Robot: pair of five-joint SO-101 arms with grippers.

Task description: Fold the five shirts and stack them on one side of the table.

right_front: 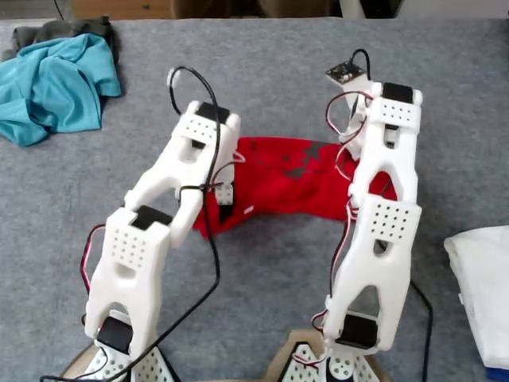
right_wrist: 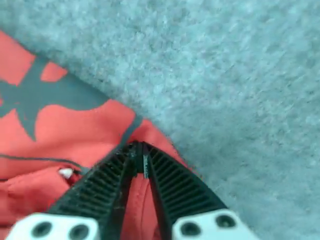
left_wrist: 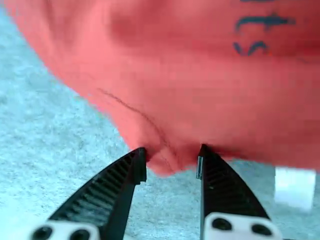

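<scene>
A red shirt with dark print lies crumpled in the middle of the grey table, between the two arms. My left gripper is at the shirt's near left edge with a bunched fold of red cloth between its part-open black fingers; in the high view this gripper sits at the shirt's left end. My right gripper is shut on the edge of the red shirt, close to where the cloth meets the bare table. The right arm covers the shirt's right end.
A teal shirt lies loose at the far left corner, with a dark grey shirt behind it. A folded white shirt rests at the right edge on something blue. A small white tag sticks out under the red cloth.
</scene>
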